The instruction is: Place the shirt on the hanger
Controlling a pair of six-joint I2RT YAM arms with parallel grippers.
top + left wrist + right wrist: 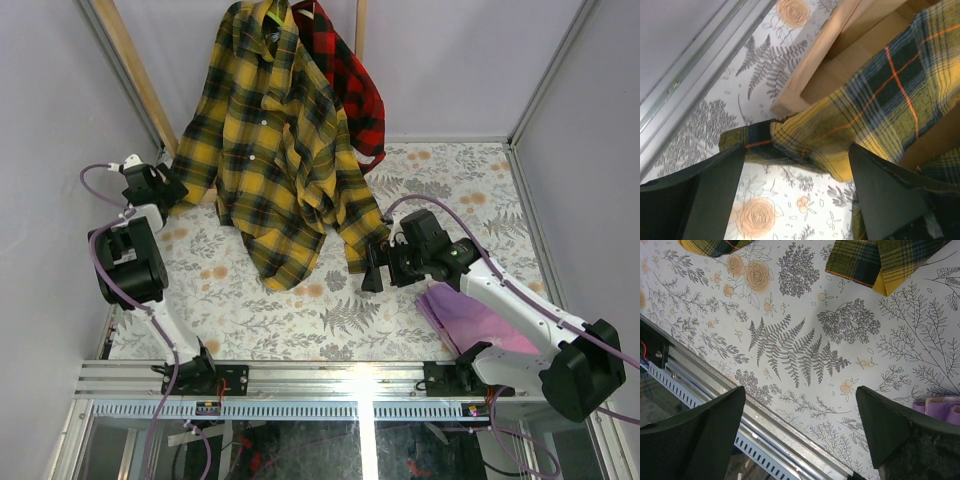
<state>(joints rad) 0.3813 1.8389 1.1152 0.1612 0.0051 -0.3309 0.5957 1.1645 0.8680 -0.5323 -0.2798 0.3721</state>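
Gaping wide, the left gripper frames the shirt cuff between its fingertips, unpinched; the right gripper gapes empty.

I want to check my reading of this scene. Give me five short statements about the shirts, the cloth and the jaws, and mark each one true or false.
1. The yellow plaid shirt hangs at the back, and its lower part rests on the table. True.
2. The jaws of the left arm are shut on a sleeve. False: they stand open, with the sleeve cuff lying near them.
3. A purple cloth lies beside the right arm. True.
4. The red plaid shirt lies flat on the table. False: it hangs at the back, partly behind the yellow one.
5. The jaws of the right arm are open and hold nothing. True.
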